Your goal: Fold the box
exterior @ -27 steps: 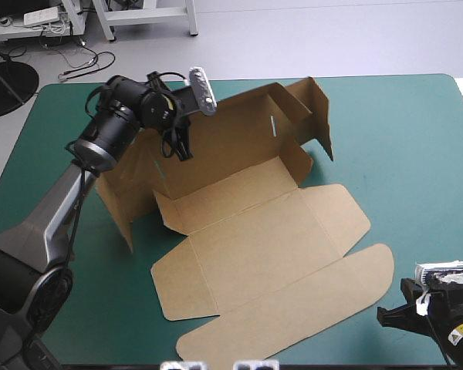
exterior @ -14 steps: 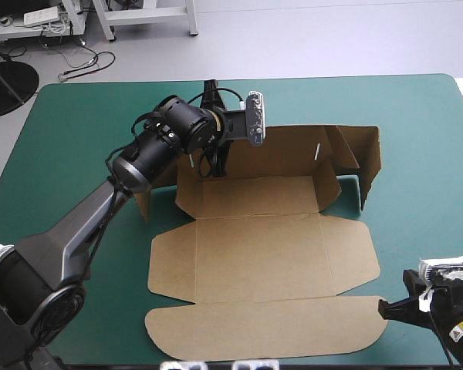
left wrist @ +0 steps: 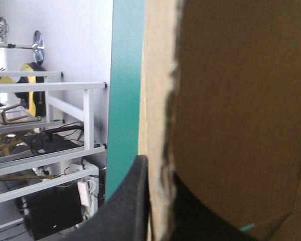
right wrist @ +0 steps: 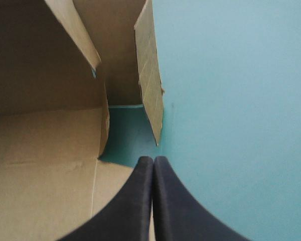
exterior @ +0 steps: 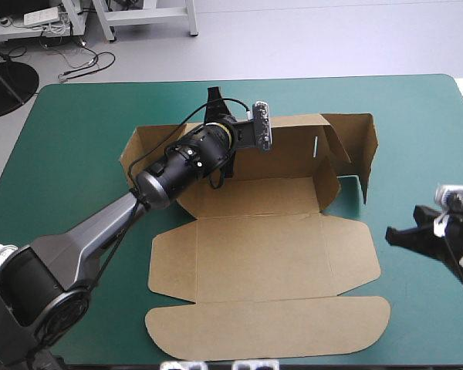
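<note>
One brown box is lying open in the middle of the teal-green table, its back wall and right end flaps standing upright, its base and rounded lid lying flat toward the near edge. Two hands are showing: the left hand is pinching the back wall's top edge, nearly closed on the board, while the right hand is hovering empty and closed beside the box's right corner. The left arm is hiding part of that wall from above.

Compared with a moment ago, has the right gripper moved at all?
Yes. The right gripper has moved away from the table's near edge toward its far edge, and now sits beside the brown box's right flap.
</note>
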You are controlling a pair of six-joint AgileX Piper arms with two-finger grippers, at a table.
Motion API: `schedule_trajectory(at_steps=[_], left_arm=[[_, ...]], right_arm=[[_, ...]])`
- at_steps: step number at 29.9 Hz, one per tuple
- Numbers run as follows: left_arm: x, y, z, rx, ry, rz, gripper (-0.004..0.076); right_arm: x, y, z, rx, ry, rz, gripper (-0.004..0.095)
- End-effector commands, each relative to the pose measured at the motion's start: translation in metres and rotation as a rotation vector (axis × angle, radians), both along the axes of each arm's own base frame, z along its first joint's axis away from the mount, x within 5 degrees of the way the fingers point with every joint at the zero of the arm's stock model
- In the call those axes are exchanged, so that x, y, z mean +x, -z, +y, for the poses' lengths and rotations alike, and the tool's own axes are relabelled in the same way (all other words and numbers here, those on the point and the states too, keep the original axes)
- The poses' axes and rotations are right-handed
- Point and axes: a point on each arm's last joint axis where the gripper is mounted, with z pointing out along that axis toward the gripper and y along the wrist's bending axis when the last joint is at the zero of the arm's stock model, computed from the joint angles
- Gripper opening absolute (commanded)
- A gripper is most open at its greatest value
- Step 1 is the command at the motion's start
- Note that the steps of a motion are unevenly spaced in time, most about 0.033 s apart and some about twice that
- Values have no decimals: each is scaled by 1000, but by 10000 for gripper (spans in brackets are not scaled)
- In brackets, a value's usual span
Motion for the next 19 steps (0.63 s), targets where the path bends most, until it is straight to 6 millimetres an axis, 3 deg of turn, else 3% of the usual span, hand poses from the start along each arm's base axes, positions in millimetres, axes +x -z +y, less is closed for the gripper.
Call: schedule_trajectory(at_steps=[1, 8, 10, 17, 19], left_arm=[[-16, -16, -4, -57, -17, -100, -10], [-30, -11, -19, -71, -15, -137, -10], [-32, -11, -21, -91, -23, -134, -10], [-34, -10, -20, -101, -68, -119, -10], [-36, -10, -21, -99, -68, -117, -10]], right_arm=[[37, -43, 2, 5, 2, -107, -19], [115, -97, 10, 20, -45, -122, -20], [142, -104, 12, 18, -55, -87, -20], [222, -105, 20, -6, -118, 84, -20], [244, -95, 20, 4, -140, 142, -20]])
